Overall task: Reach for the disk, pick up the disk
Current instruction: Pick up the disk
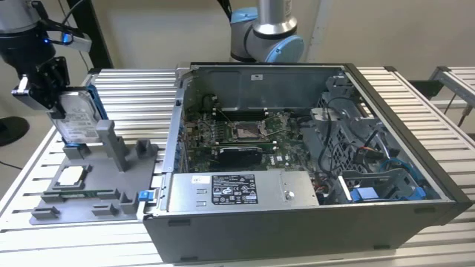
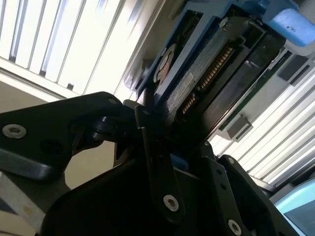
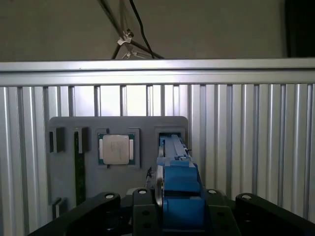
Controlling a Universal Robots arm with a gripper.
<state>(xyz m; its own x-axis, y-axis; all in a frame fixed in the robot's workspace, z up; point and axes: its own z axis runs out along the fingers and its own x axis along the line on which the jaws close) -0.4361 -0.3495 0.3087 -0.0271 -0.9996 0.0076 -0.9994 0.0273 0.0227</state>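
Silver-grey disk (image 1: 74, 119), blue-bracketed, upright directly above the slot of the grey fixture (image 1: 111, 181), touching it or barely clear. My fingers (image 1: 53, 78) clenched on its edges. Step: pick-up, grasp made, I judge; clearing the slot calls for a straight, untilted lift.

**Robot lab bench, PC teardown cell**

Slatted aluminium table (image 1: 415, 94), bare beige wall (image 1: 148, 33). Open PC tower (image 1: 297, 222) with exposed motherboard (image 1: 245, 130) sits well to one side of the fingers (image 1: 53, 78). Grey slotted fixture tray (image 1: 97, 178) just below them. Industrial robot arm joint (image 1: 266, 39) behind the tower. Reads as a robotics lab.
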